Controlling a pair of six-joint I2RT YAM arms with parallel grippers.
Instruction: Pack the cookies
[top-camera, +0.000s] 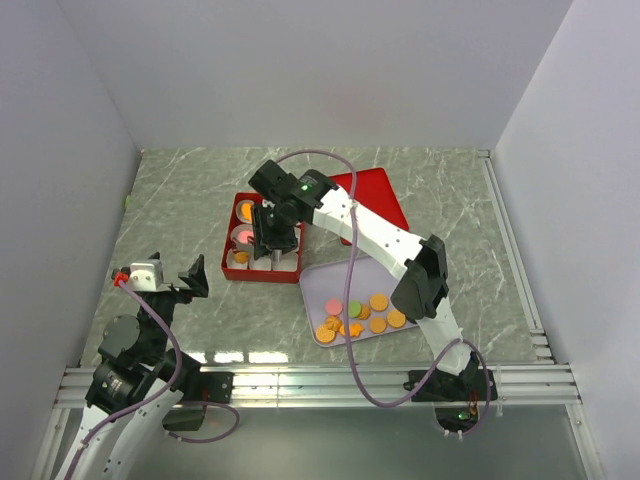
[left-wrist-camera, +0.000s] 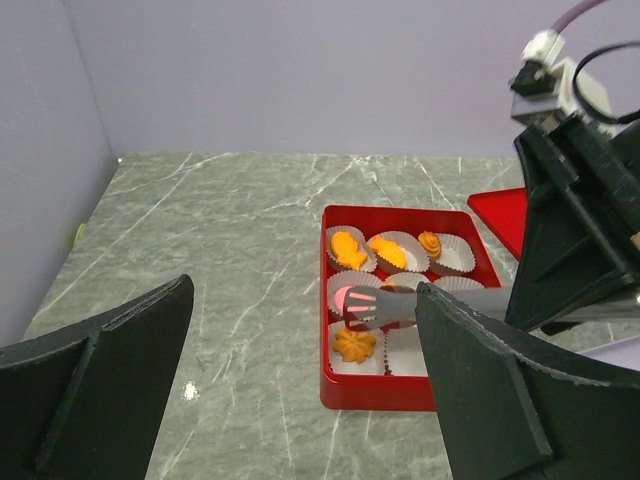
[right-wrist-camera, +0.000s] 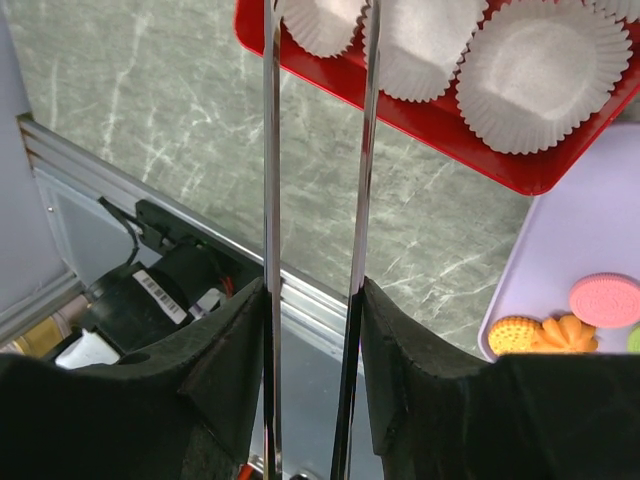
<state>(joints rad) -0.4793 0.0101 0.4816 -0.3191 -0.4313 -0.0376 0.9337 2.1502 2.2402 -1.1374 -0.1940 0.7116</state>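
- You've got a red box (left-wrist-camera: 325, 310) left of the bench's (top-camera: 180, 200) centre, lined with white paper cups (right-wrist-camera: 540, 70).
- A red lid (top-camera: 385, 195) lies beside it, toward the far right corner.
- A pale tray (top-camera: 322, 280) sits by the near edge.
- Metal tongs (right-wrist-camera: 271, 200) reach over the box.

Looks like robot lab, small test booth. Plain pale walls (top-camera: 300, 70) boxed round three sides of table (top-camera: 180, 200). Grey stone-look top. Silver metal rails (top-camera: 320, 385) along near edge, more down right side. Left arm (top-camera: 130, 370) and right arm (top-camera: 380, 240) bolted at that edge, black and white parts. Long purple cable (top-camera: 351, 280) looped along right arm. Tiny green light (top-camera: 303, 186) glowing on it. Black box (right-wrist-camera: 140, 300) tucked under rails, with barcode sticker (right-wrist-camera: 160, 293). Bare wires showing, machine parts all round.
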